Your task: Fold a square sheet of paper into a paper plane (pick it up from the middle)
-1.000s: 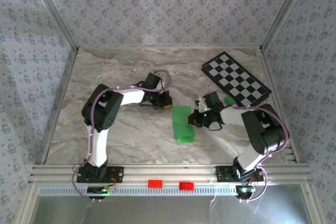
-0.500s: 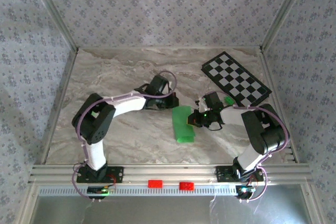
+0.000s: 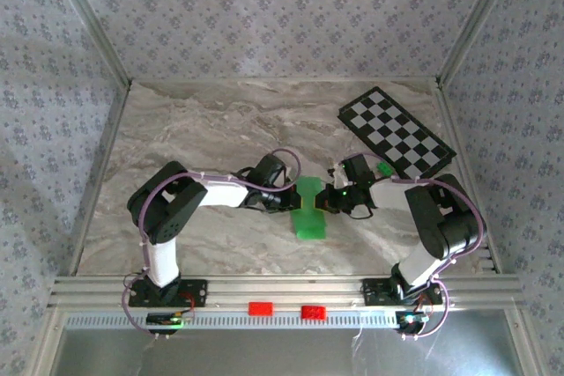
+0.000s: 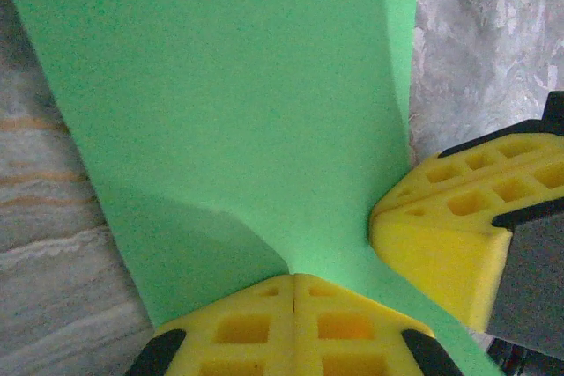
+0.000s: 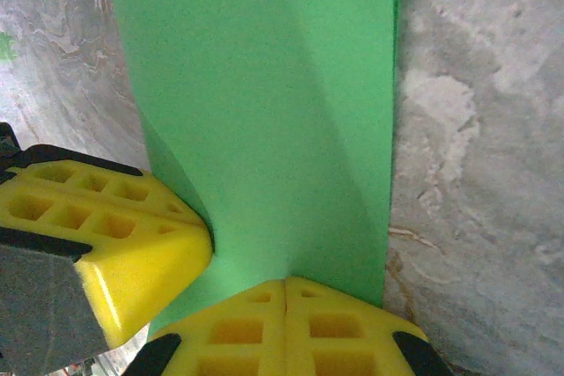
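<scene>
Nearest you, at the bottom of the top view, two small red blocks [image 3: 260,308] [image 3: 313,312] sit on the silver aluminium rail [image 3: 106,292] between the arm bases. Just above it, at the middle of the frame, the bright green sheet of paper [image 3: 310,222] lies on the grey-white marbled tabletop [image 3: 203,129], folded into a narrow upright strip.

Your left gripper [image 3: 295,201] meets the strip's left edge and your right gripper [image 3: 325,202] its right edge, facing each other across the paper.

In the left wrist view, the left gripper [image 4: 293,281] sits at the bottom with its yellow foam fingers pressed together, tips on the paper [image 4: 229,85], which is creased beside them. The right gripper's fingers [image 4: 441,235] sit at the right.

In the right wrist view, the right gripper [image 5: 284,286] is likewise pressed together on the paper [image 5: 264,85], with the left gripper's fingers [image 5: 106,235] at lower left. You cannot tell whether either pair has paper caught between its tips.

Further up and right lie a tiny green block [image 3: 384,167] and a black-and-white checkered board [image 3: 397,132].
</scene>
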Available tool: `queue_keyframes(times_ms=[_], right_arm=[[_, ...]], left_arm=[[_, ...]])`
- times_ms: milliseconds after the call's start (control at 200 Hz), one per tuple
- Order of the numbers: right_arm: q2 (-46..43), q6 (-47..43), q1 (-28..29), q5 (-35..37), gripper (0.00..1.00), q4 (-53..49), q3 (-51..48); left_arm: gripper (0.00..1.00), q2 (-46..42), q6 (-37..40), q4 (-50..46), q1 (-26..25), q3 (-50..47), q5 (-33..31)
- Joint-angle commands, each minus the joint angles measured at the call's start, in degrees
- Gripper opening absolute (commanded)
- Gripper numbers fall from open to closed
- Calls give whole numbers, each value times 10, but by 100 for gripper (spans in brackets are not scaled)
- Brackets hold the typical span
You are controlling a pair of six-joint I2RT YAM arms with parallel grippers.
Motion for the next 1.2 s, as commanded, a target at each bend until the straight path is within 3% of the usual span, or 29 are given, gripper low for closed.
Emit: queue_keyframes(times_ms=[0, 255, 350, 550, 885, 1074, 1194], right_arm=[[39, -8, -4, 101, 0, -86, -29], [35, -5, -4, 104, 0, -87, -31], [35, -5, -3, 106, 0, -88, -31], [37, -5, -4, 107, 0, -89, -29], [34, -3, -3, 111, 0, -89, -32], [34, -3, -3, 111, 0, -90, -31], [35, -3, -3, 112, 0, -88, -31]], left_arm=[[0, 8, 30, -24, 2, -24, -18], [2, -54, 11, -12, 3, -3, 6], [0, -47, -9, -10, 2, 12, 45], [0, -34, -32, 33, -1, -27, 62], [0, -30, 10, 8, -4, -91, 14], [2, -54, 33, -54, -7, -16, 15], [2, -64, 2, -29, -18, -5, 26]])
